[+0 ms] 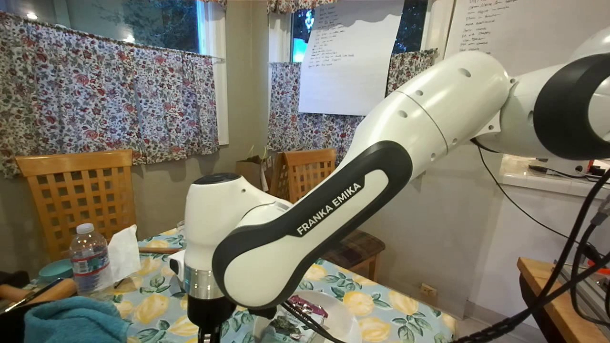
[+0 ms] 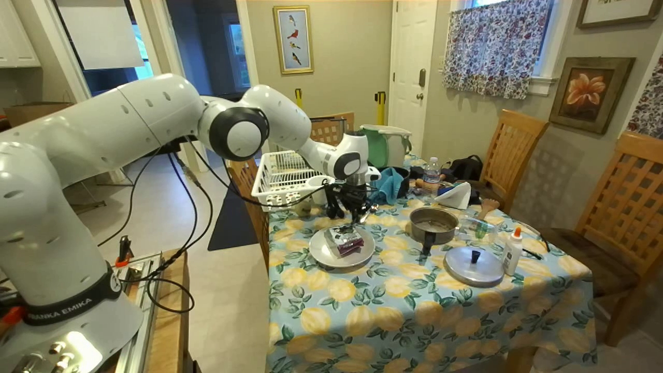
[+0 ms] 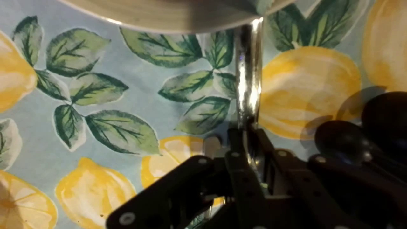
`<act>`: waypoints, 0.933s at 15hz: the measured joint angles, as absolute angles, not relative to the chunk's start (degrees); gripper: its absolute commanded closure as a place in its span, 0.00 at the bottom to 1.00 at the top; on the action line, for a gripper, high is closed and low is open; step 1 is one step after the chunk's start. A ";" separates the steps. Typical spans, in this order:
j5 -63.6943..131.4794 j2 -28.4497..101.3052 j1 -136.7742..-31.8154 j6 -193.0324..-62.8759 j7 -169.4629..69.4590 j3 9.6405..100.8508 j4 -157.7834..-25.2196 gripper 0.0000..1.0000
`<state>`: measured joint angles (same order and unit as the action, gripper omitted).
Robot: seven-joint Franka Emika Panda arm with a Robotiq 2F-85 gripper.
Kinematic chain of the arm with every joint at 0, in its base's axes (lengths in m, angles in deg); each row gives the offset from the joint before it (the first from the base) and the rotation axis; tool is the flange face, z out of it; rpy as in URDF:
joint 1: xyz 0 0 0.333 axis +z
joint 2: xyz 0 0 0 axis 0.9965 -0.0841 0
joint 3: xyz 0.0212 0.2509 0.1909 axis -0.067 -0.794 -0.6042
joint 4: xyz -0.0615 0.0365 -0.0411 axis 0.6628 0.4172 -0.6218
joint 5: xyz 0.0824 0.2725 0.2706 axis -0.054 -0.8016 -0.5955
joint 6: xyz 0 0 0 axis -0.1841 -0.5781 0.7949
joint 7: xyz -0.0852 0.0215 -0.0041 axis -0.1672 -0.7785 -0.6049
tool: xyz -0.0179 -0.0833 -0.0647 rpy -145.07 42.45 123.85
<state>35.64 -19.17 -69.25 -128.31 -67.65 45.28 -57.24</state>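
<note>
My gripper point(image 3: 249, 132) points down over the lemon-print tablecloth point(image 3: 136, 76). Its black fingers are closed around a shiny silver metal utensil point(image 3: 248, 73). The utensil stretches from the fingertips to the edge of a white plate point(image 3: 152, 16); whether it touches the plate cannot be told. In an exterior view the gripper point(image 2: 356, 216) is just behind the plate point(image 2: 322, 259), which bears a silver and purple packet point(image 2: 347, 239). Dark rounded objects point(image 3: 343, 141) lie beside the gripper in the wrist view. In an exterior view the fingertips are cut off by the bottom edge.
A pot point(image 2: 434, 228), a metal lid point(image 2: 461, 267) and a glue bottle point(image 2: 512, 254) stand on the table. A white basket point(image 2: 264, 178), a blue towel point(image 2: 387, 186), a water bottle point(image 2: 432, 173) and a green-and-white bin point(image 2: 377, 147) are farther back.
</note>
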 measured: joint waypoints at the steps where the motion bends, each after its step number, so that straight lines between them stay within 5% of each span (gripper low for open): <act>1: 35.64 -19.17 -69.27 -128.27 -67.65 45.27 -57.23 0.96; 14: 35.45 -16.40 -69.29 -128.97 -65.10 44.21 -57.35 0.96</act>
<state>35.45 -16.40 -69.29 -128.97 -65.10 44.21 -57.35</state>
